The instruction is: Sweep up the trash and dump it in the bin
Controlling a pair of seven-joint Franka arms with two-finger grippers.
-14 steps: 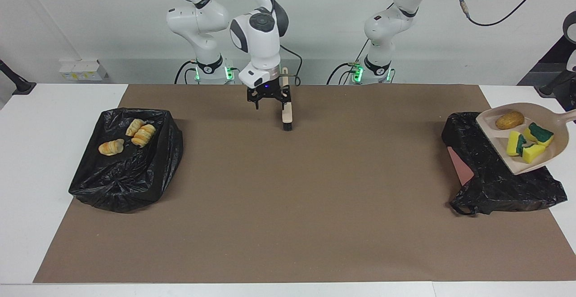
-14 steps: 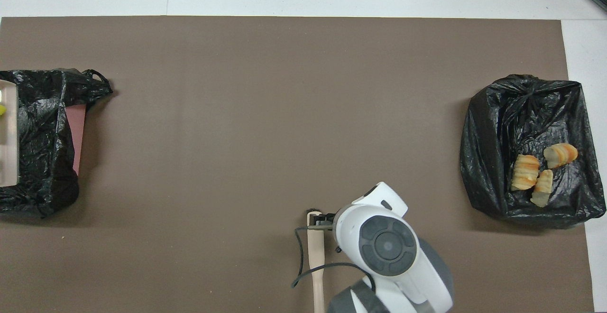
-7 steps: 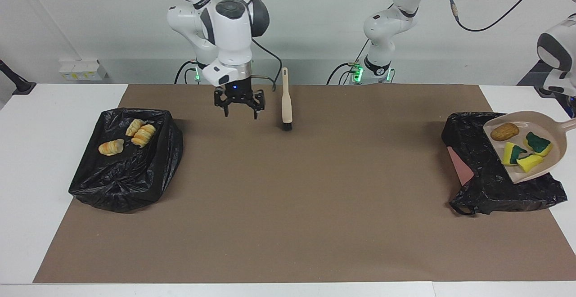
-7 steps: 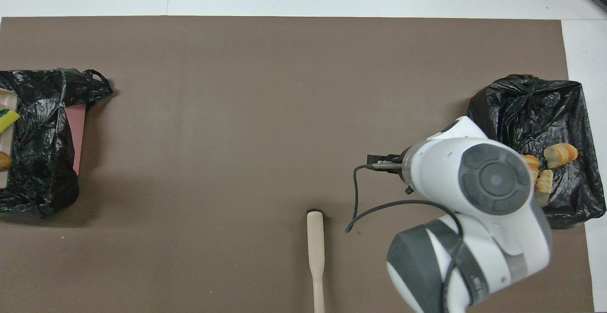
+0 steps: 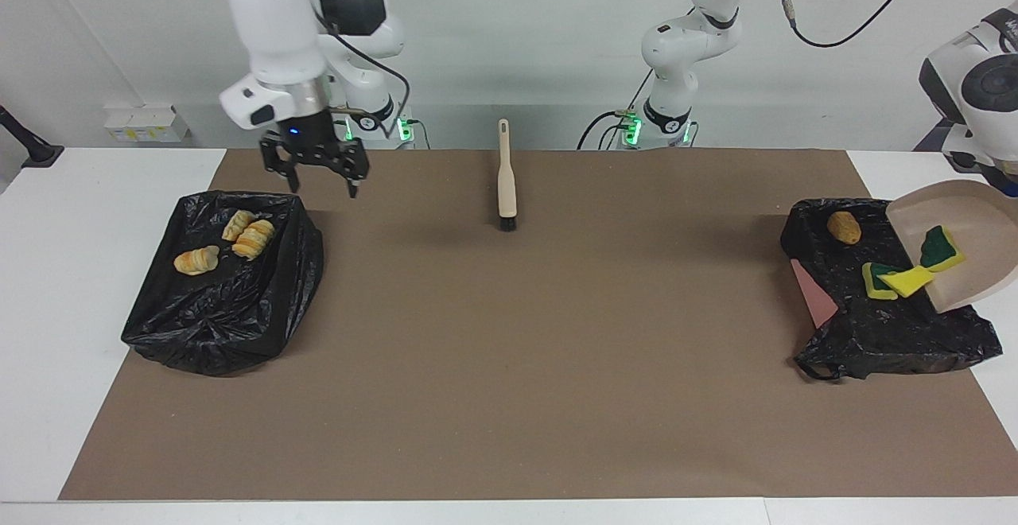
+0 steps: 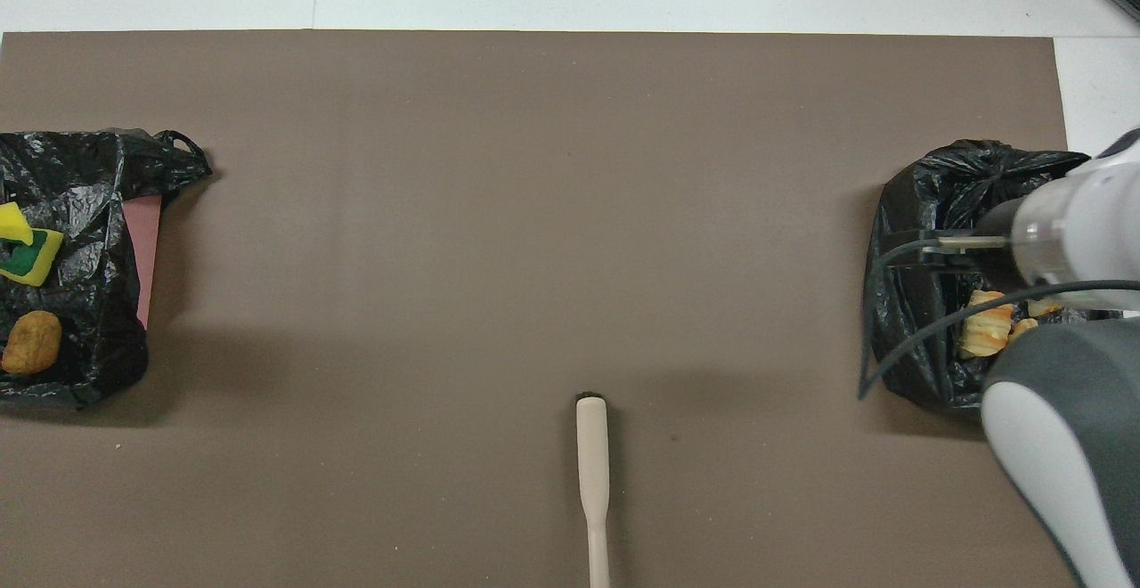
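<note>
While right hand point(image 5: 316, 173) hangs spread, empty, the left arm's hand is hidden, tipping dustpan point(image 5: 966, 243).

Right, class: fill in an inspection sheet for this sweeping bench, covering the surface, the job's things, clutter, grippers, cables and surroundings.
Surface: brown mat on a white table.
Job's things: three bread pieces in the black-lined bin at the right arm's end; nugget and two sponge bits in the other bin; third sponge bit on the tilted dustpan over it; brush lying on the mat, untouched.
Clutter: nothing seen.
Grippers: right gripper up over the black-lined bin's edge, jaws open, empty; left gripper out of view.
Cables: black cables along both arms.
Surroundings: white wall, socket box.
</note>
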